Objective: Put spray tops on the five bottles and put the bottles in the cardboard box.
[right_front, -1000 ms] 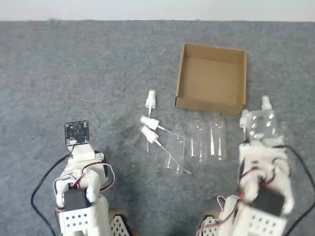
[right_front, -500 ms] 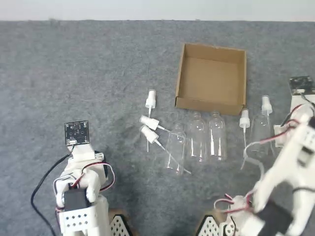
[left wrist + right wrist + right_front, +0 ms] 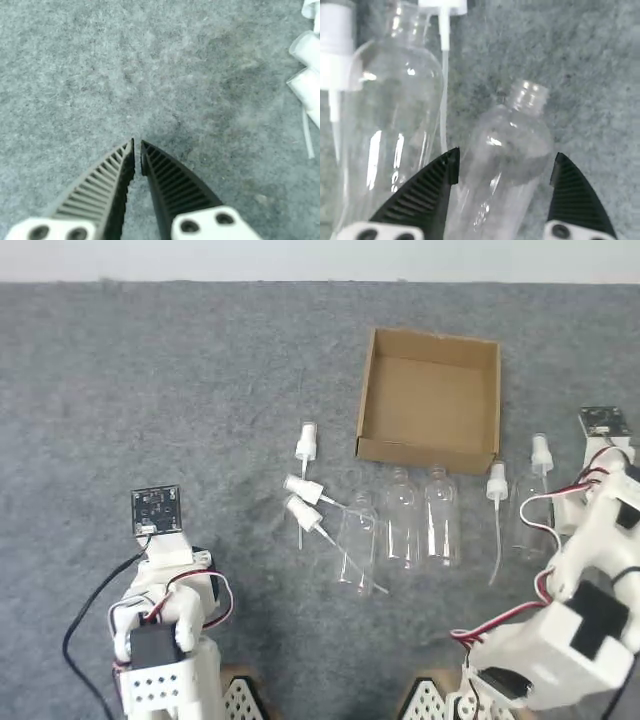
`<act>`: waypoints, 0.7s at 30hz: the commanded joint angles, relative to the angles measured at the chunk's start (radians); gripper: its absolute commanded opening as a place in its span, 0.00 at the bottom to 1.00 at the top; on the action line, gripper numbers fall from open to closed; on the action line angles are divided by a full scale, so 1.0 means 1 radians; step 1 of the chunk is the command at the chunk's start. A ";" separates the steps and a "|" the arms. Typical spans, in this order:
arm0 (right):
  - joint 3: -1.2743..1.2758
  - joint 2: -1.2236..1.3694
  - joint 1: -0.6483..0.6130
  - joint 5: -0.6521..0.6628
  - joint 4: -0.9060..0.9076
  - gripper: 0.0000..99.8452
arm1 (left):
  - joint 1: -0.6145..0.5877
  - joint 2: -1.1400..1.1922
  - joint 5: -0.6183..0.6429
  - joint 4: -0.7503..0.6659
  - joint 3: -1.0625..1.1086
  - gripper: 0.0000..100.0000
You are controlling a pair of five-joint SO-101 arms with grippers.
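Well, barely started: the box (image 3: 425,452), near my right gripper (image 3: 506,157), held nothing. That gripper was spread wide around an uncapped bottle (image 3: 515,140); my left gripper (image 3: 137,145) was pinched closed over carpet (image 3: 150,65), loose tops (image 3: 303,487) lying near.

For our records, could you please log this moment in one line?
left gripper: shut; right gripper: open over uncapped bottle; cardboard box: holds nothing
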 commanded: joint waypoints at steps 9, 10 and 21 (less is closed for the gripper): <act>-0.063 0.047 -0.008 0.000 -0.074 0.11 | 0.002 -0.023 -0.249 -0.189 -0.021 0.01; -0.063 0.047 -0.007 -0.008 -0.074 0.10 | -0.002 -0.023 -0.336 -0.227 -0.021 0.01; -0.058 0.045 0.007 0.100 -0.051 0.01 | 0.086 -0.021 -0.554 -0.288 -0.157 0.02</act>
